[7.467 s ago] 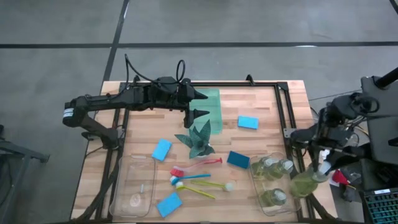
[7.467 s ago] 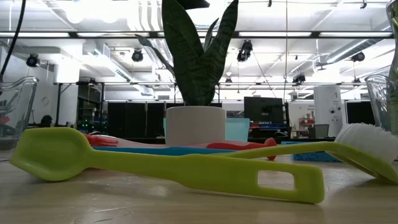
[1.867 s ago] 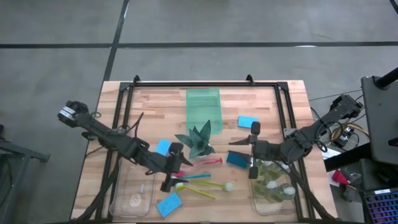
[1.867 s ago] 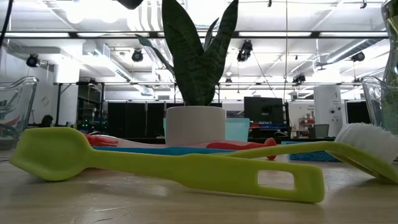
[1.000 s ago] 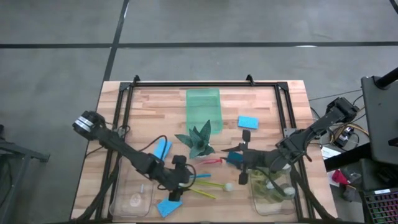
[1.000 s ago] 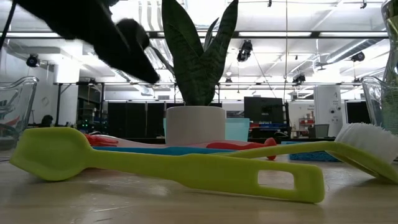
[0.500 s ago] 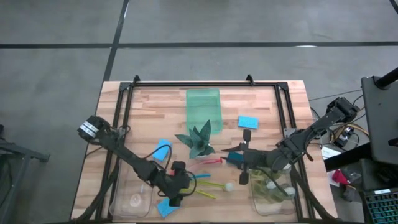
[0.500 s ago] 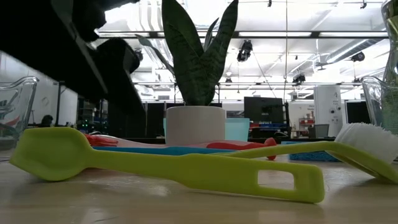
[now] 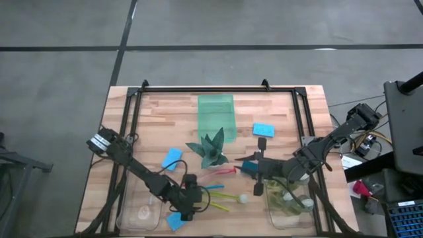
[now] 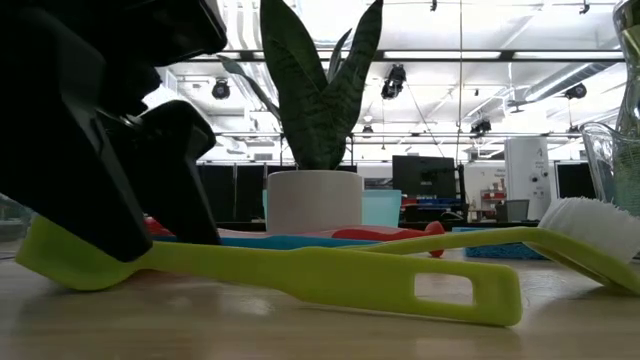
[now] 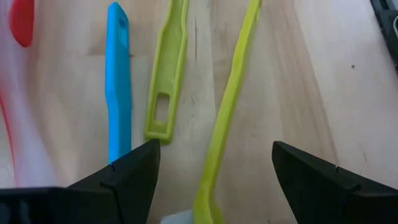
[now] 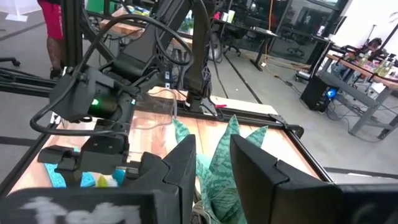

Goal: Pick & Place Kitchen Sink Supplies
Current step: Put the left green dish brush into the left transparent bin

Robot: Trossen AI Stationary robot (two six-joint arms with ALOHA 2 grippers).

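- The left pincer (image 9: 189, 201) is low over the front of the wooden bench (image 9: 284, 109), at the heads of the thin long-handled brushes; its dark fingers (image 11: 127, 177) are spread wide.
- In the left wrist view, a curved yellow-green plastic brush (image 11: 227, 118) runs through the gap between those fingers, untouched by either. A flat yellow-green slotted handle (image 11: 166, 78) and a blue brush handle (image 11: 118, 87) lie just beside it, nearer one finger.
- In the low view the left pincer's dark bulk stands over the spoon-shaped end of the yellow-green handle (image 10: 300, 272).
- The right pincer (image 9: 258, 166), fingers slightly parted and empty, hangs beside a dark blue rectangular sponge (image 9: 250, 168), near the spiky teal-green plant (image 9: 210, 148).
- A light blue sponge (image 9: 263, 129) lies well apart, toward the back.
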